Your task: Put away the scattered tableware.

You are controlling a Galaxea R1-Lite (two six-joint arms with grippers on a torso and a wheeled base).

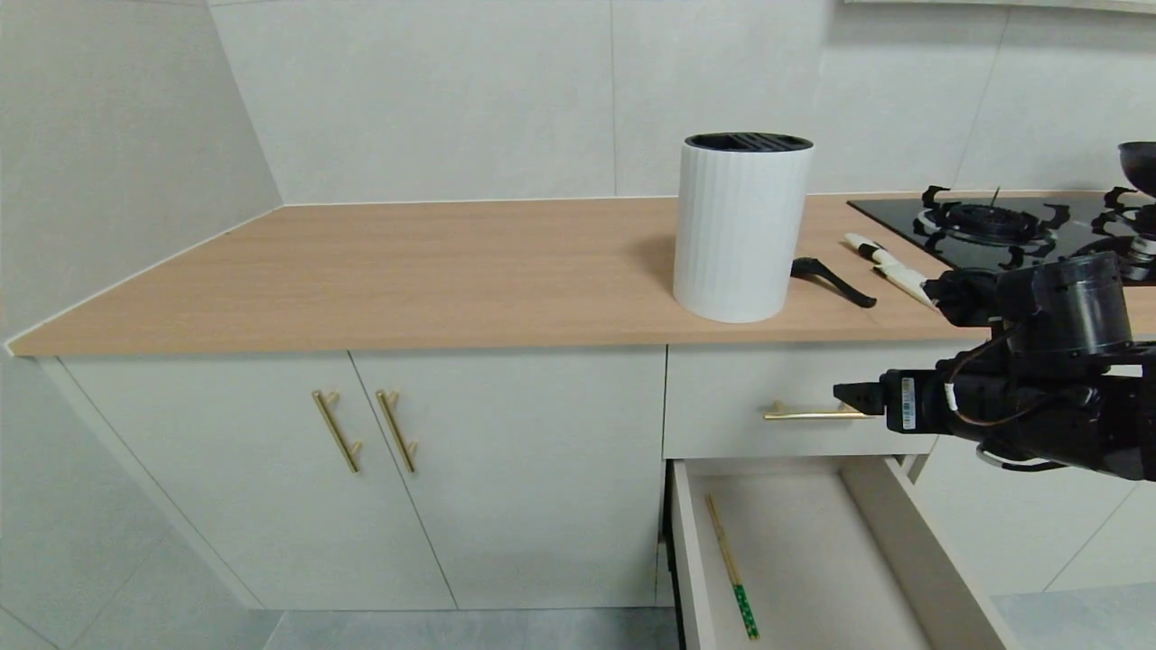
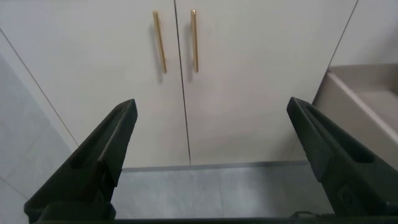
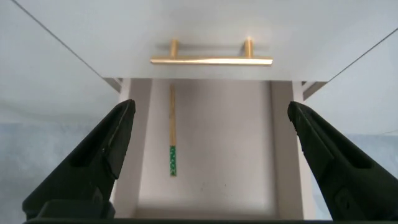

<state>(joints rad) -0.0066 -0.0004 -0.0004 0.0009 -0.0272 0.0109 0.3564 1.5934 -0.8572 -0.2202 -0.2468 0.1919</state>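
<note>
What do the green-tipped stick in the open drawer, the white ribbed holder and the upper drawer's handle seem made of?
Green-tipped stick: likely bamboo or wood; pale tan matte shaft, painted green end.
White ribbed holder: probably plastic, possibly ceramic; even matte white, fine vertical ribs, black slotted top.
Drawer handle: looks like metal; brushed gold sheen.

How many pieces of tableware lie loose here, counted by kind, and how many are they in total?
Black-handled utensil, on the counter: 1
White-handled knife, on the counter: 1
Chopstick with a green end, in the open drawer: 1 (a single stick or a tight pair, I cannot tell)
Total: 3
</note>
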